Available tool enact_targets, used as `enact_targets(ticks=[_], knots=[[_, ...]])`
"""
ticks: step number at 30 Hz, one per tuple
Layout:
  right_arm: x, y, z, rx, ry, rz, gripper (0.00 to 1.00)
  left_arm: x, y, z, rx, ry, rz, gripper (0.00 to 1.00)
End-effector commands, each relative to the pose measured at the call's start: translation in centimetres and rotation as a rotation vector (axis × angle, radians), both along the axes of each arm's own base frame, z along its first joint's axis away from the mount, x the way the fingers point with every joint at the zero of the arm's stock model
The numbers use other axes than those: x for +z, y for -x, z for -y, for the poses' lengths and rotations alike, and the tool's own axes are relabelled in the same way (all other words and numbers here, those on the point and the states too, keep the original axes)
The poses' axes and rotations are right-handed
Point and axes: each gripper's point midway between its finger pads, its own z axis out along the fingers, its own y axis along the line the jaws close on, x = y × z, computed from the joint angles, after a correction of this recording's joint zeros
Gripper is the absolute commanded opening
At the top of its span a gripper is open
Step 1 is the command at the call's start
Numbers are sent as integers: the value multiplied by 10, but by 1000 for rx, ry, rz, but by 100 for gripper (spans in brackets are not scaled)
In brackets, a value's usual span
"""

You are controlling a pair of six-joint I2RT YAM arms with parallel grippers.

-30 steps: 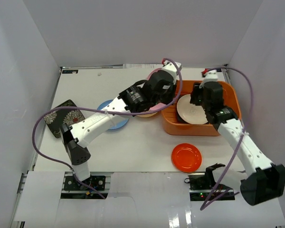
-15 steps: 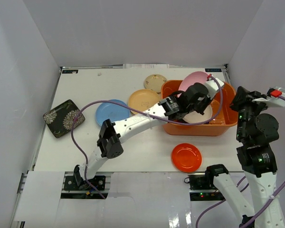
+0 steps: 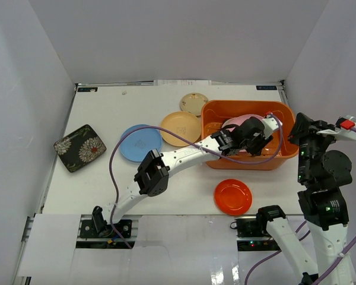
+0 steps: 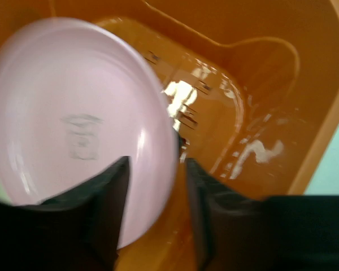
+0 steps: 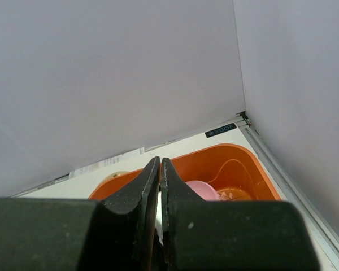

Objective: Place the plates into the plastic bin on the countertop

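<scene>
Plate (image 4: 73, 130), glossy round pink, let go by left tool (image 4: 156, 166) inside orange bin (image 4: 260, 84)

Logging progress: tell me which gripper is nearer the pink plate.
Left. The left gripper is open around the pink plate's rim inside the orange bin. The right gripper, shut, hangs high off the bin's right end, apart from the plate.

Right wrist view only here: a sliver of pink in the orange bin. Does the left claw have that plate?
Observer: In the left wrist view the pink plate has its rim between the left claw fingers, inside the plastic bin. It is let go, not gripped.
Operator: Which plates are outside the bin?
Observer: Five on the countertop: blue plate, tan plate, small beige plate, red-orange plate, black floral plate.
</scene>
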Motion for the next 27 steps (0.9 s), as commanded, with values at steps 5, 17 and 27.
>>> enact_targets(ticks=[5,17,27], knots=[[27,6,-10,66,3,55,18,146,-6,-9,30,263,133,88],[-13,-30,-117,612,126,-106,28,179,-72,-226,594,346,6,78],[-105,-54,-262,1013,389,-384,36,48,-21,-484,1173,188,-184,70]])
